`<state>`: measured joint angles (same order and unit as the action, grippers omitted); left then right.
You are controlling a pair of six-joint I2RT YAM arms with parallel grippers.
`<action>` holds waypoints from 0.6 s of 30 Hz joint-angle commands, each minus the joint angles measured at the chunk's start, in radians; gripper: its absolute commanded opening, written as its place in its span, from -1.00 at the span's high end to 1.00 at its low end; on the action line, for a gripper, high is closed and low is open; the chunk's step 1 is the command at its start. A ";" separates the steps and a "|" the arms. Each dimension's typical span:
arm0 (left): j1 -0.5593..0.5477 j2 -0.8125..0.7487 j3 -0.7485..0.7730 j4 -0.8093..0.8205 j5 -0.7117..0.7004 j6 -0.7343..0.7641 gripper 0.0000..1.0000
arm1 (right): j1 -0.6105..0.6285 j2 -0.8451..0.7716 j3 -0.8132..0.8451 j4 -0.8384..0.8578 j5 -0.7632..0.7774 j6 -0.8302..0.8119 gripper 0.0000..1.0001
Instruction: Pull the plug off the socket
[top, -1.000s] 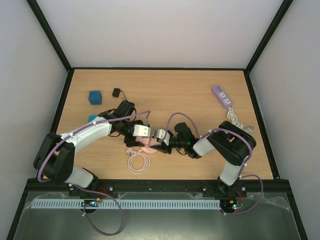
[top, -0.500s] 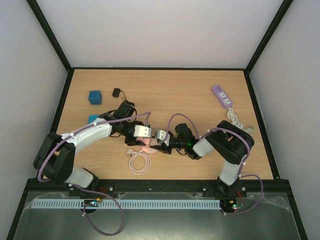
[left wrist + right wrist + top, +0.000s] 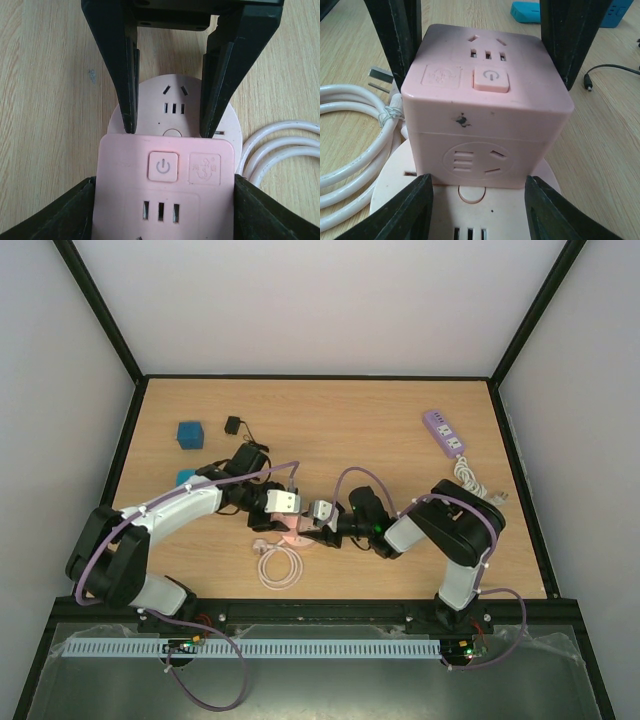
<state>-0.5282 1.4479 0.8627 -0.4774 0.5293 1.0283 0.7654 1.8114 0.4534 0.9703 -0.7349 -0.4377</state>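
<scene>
The plug (image 3: 165, 195) is a pink cube adapter with a power button, seated on the socket (image 3: 172, 102), a round pale pink base with a white cable (image 3: 278, 565). My left gripper (image 3: 165, 205) is shut on the plug (image 3: 293, 525), one finger pressed against each side of it. From the opposite side, my right gripper (image 3: 479, 200) stands open. Its fingertips rest on the top face of the socket (image 3: 470, 220) just in front of the plug (image 3: 487, 100), with nothing clamped between them.
A purple power strip (image 3: 444, 433) with a white cord lies at the back right. A blue cube (image 3: 189, 434), a second blue block (image 3: 185, 477) and a small black adapter (image 3: 232, 424) with its lead sit at the back left. The white cable is coiled near the front edge.
My left gripper's fingers have come in against the cube's sides. Both arms and the socket have barely shifted.
</scene>
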 commanded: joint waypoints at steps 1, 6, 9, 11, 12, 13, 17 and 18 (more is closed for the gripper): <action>0.016 -0.045 0.027 -0.048 0.059 0.023 -0.07 | 0.005 0.056 -0.009 -0.108 0.041 -0.035 -0.01; 0.016 -0.054 0.034 -0.060 0.049 0.038 -0.06 | 0.005 0.071 0.004 -0.121 0.050 -0.035 -0.01; 0.016 -0.060 0.049 -0.072 0.062 0.027 -0.04 | 0.005 0.077 0.011 -0.129 0.055 -0.036 -0.01; 0.017 -0.063 0.061 -0.079 0.075 0.013 -0.03 | 0.005 0.079 0.013 -0.130 0.057 -0.037 -0.01; 0.018 -0.064 0.069 -0.087 0.084 0.010 -0.03 | 0.005 0.080 0.014 -0.131 0.059 -0.038 -0.01; 0.020 -0.062 0.077 -0.093 0.094 0.002 -0.03 | 0.005 0.080 0.015 -0.131 0.061 -0.038 -0.01; 0.027 -0.059 0.099 -0.119 0.124 -0.009 -0.01 | 0.006 0.082 0.015 -0.133 0.061 -0.040 0.00; 0.029 -0.059 0.102 -0.120 0.127 -0.011 -0.01 | 0.005 0.083 0.017 -0.135 0.062 -0.042 0.00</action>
<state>-0.5095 1.4353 0.8898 -0.5598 0.5205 1.0420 0.7677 1.8408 0.4908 0.9726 -0.7380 -0.4377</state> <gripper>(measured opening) 0.653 0.502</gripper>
